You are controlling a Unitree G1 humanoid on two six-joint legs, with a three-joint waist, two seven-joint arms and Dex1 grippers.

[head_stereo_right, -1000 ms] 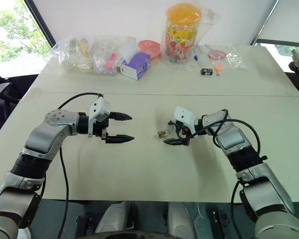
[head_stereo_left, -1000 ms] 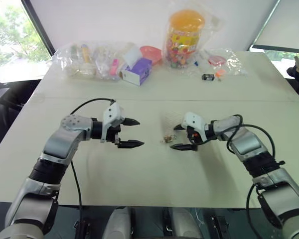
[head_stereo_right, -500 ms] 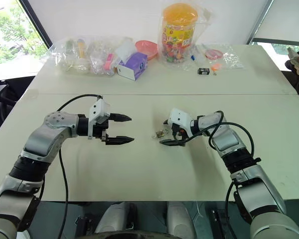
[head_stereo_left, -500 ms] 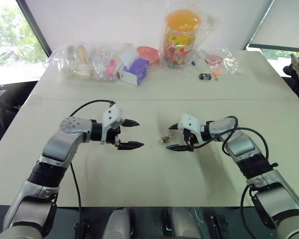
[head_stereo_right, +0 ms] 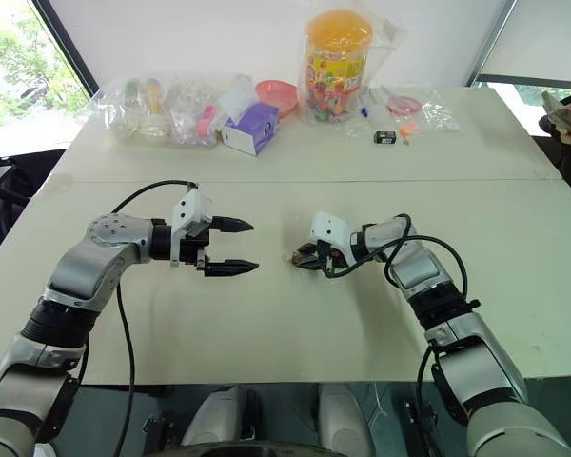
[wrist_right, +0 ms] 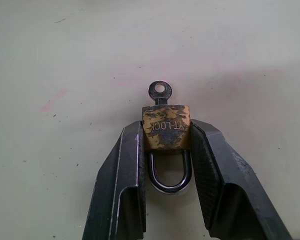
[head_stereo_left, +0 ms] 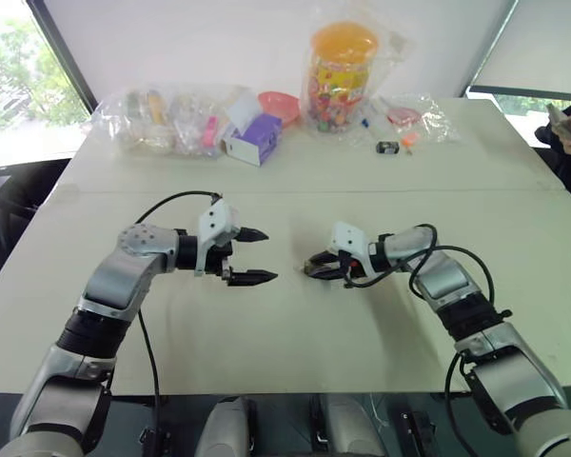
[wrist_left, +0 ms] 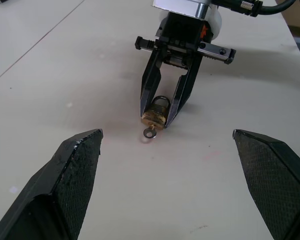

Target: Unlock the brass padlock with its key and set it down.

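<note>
Brass padlock [wrist_right: 166, 128] clamped between right gripper [wrist_right: 166, 145] jaws; key [wrist_right: 160, 92] protruding.

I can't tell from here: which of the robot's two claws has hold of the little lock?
The right gripper: its fingers press both sides of the brass padlock, while the left gripper hangs wide open with nothing in it.

Bright, even daylight from the window [head_stereo_left: 19, 86] at the far left — soft shadows on the desk [head_stereo_left: 295, 333], mild edge distortion, wrist views sharp.
</note>
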